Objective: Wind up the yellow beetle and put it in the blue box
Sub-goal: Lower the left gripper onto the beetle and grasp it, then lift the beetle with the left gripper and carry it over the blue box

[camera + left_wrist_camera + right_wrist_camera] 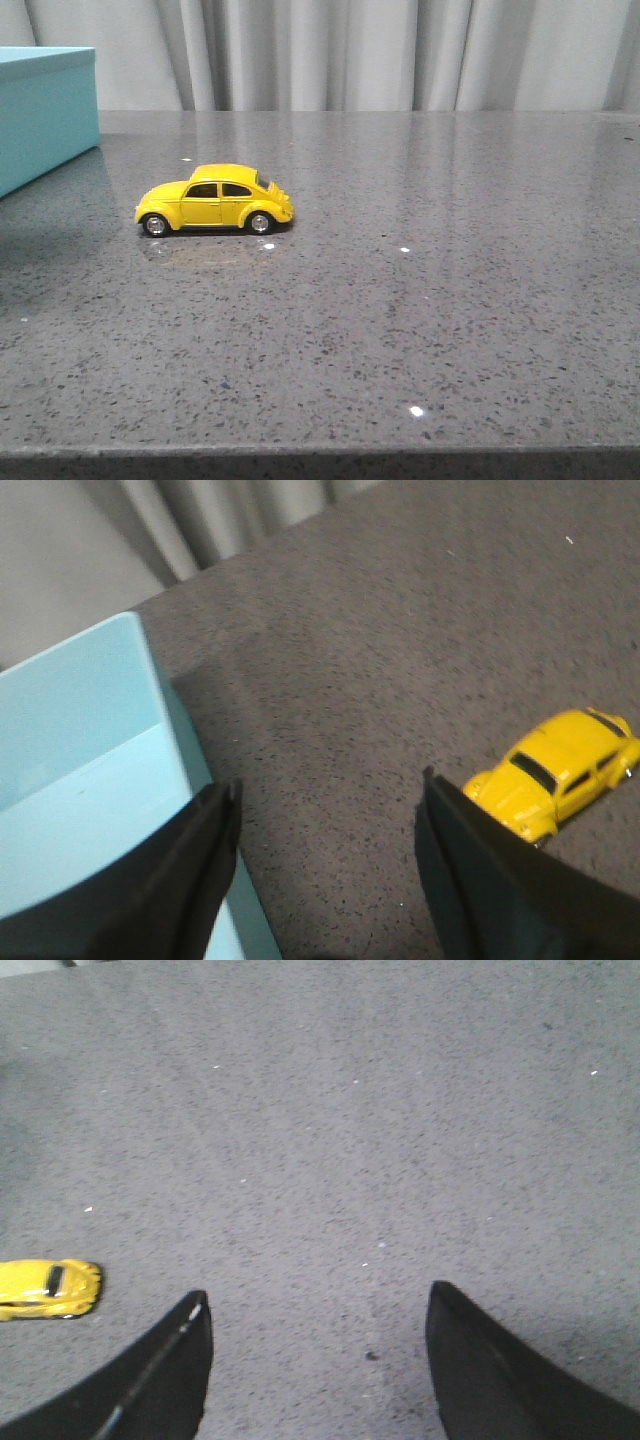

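Your yellow car [215,199] sits alone on the grey surface [420,300], side-on and easy to take; the blue box [40,115] waits far left; left hand [330,810] and right hand [318,1325] hover spread, empty.

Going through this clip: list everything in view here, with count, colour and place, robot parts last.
yellow beetle: one, bright yellow, standing on its wheels on the table, left of centre in the front view, side-on to the camera.
blue box: one, light turquoise, far left of the table, open-topped in the left wrist view, apart from the car.
table: one, speckled grey stone.
curtain: one, pale grey, behind the table.
left gripper: one, black fingers, open, above the box edge and bare table.
right gripper: one, black fingers, open, over bare table.
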`<state>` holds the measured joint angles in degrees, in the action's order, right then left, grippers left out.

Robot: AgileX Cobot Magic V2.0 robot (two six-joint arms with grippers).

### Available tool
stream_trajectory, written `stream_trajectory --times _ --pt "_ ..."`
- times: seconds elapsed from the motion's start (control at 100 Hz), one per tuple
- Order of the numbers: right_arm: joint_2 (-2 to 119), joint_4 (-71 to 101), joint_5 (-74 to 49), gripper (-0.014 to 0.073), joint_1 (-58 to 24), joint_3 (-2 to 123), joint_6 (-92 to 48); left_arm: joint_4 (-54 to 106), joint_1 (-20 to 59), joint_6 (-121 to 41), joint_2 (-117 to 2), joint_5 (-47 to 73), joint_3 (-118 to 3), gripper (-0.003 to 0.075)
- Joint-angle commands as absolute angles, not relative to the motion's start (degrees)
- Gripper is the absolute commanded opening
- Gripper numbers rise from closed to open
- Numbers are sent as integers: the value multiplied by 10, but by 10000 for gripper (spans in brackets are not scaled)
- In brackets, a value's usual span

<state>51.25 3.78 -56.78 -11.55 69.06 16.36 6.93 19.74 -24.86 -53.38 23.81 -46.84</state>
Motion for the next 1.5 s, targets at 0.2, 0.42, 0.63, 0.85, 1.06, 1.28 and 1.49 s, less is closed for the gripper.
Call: stream_trajectory --times 0.2,0.42,0.63,0.85,1.06,1.28,1.49 --pt "457 73 -530 467 -116 697 156 72 282 -457 -658 381 -612 381" --pt "452 74 -537 467 -116 697 156 72 306 -483 -760 428 -701 381" --pt "452 74 -540 467 -116 697 146 72 323 -492 -843 473 -765 381" --pt "452 74 -545 467 -116 697 144 74 338 -505 -904 503 -805 380" --pt "452 74 -545 467 -116 697 144 74 338 -505 -940 516 -814 380" --pt "452 74 -546 467 -116 697 144 70 336 -505 -964 514 -814 380" --pt "452 74 -547 467 -116 697 144 70 336 -505 -971 515 -814 375"
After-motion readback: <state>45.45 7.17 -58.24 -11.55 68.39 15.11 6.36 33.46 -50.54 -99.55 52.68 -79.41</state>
